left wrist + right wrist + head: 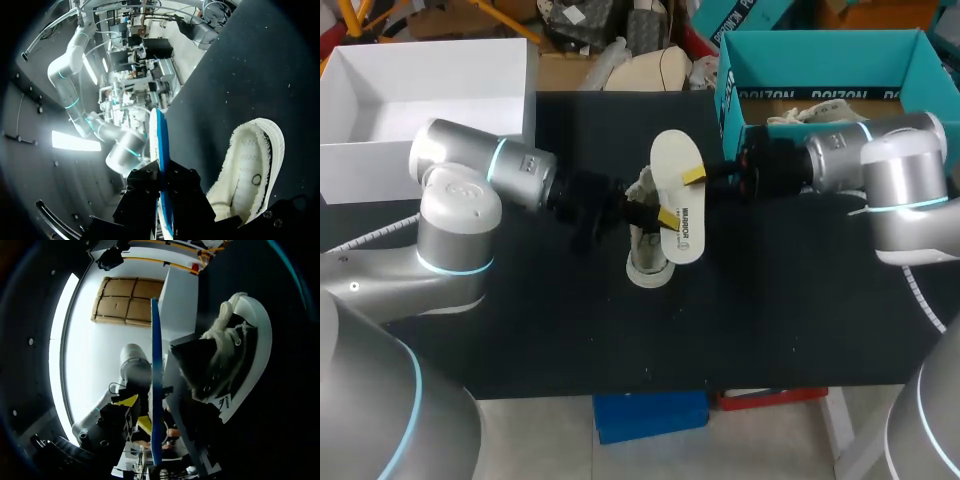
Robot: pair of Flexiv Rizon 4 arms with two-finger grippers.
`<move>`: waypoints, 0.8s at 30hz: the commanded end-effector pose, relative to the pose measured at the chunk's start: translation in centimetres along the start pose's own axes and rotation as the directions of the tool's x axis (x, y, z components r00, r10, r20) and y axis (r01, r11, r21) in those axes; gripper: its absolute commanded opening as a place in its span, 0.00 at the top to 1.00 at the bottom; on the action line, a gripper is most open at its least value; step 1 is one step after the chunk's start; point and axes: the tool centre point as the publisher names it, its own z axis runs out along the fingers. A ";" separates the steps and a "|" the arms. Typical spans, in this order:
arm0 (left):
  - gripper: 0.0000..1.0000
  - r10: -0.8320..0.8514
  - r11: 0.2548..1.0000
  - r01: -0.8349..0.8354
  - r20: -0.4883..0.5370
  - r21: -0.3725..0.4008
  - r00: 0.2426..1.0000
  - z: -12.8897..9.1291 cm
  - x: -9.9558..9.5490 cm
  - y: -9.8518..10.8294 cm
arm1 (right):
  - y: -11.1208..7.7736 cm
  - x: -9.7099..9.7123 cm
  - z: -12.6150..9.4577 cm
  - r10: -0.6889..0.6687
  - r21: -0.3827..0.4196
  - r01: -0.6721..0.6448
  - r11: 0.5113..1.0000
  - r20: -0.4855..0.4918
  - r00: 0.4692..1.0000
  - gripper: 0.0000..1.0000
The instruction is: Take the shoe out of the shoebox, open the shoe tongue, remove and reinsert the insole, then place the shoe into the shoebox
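Two grippers, both at one item. The left gripper (665, 217) is clamped on the single insole (678, 197). In the left wrist view the insole (159, 145) runs edge-on between its dark fingers, white on one face and blue on the other. The right gripper (695, 177) is part open around the same insole from the opposite side, with one yellow tip lying on the white upper face.

The insole is held above the table (770, 320), directly over one white shoe (646, 258). That shoe stands on the dark surface with its opening exposed.

Boxes number two. One teal shoebox (820, 40) sits behind the right arm and holds what looks like a second shoe (815, 110). One white box (430, 60) sits behind the left arm.
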 end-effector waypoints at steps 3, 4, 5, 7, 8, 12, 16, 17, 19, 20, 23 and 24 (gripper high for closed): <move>1.00 0.000 1.000 0.000 -0.005 0.002 1.000 0.0 -0.1 0.0 | -0.2 0.5 -0.1 0.000 -0.004 0.000 1.000 0.023 1.000 0.54; 1.00 0.000 1.000 0.000 -0.005 0.002 1.000 0.0 -0.1 0.0 | -0.1 0.4 0.0 0.002 0.001 -0.002 1.000 0.025 1.000 0.54; 1.00 0.000 1.000 0.000 -0.005 0.002 1.000 0.0 -0.1 0.0 | -0.1 0.4 0.0 0.003 0.002 -0.003 1.000 0.026 1.000 0.54; 1.00 0.000 1.000 0.000 -0.005 0.002 1.000 0.0 -0.1 0.0 | -0.1 0.4 0.2 0.004 0.005 -0.005 1.000 0.028 1.000 0.58; 1.00 0.000 1.000 0.000 -0.005 0.002 1.000 0.0 -0.1 0.0 | -0.1 0.4 0.3 0.005 0.005 -0.005 1.000 0.030 1.000 0.58; 1.00 0.000 1.000 0.000 -0.005 0.002 1.000 0.0 -0.1 0.0 | -0.1 0.3 0.2 0.006 0.002 -0.006 1.000 0.033 0.999 0.58; 1.00 0.000 1.000 0.000 -0.005 0.002 1.000 0.0 -0.1 0.0 | -0.1 0.1 0.3 0.009 -0.001 -0.009 1.000 0.033 0.999 0.58; 1.00 0.000 1.000 0.000 -0.005 0.002 1.000 0.0 -0.1 0.0 | -0.2 0.0 0.3 0.010 -0.002 -0.010 1.000 0.032 0.999 0.58; 1.00 0.000 1.000 0.000 -0.005 0.002 1.000 0.0 -0.1 0.0 | -0.2 -0.1 0.3 0.012 -0.004 -0.012 1.000 0.033 0.999 0.64; 1.00 0.000 1.000 0.000 -0.005 0.002 1.000 0.0 -0.1 0.0 | -0.2 -0.1 0.3 0.012 -0.006 -0.012 1.000 0.033 0.999 0.66; 1.00 0.000 1.000 0.000 -0.005 0.002 1.000 0.0 -0.1 0.0 | -0.2 -0.1 0.3 0.012 -0.014 -0.011 1.000 0.041 0.999 0.85; 1.00 0.000 1.000 0.000 -0.005 0.002 1.000 0.0 -0.1 0.0 | -0.2 -0.1 0.2 0.011 -0.017 -0.011 1.000 0.043 0.999 0.96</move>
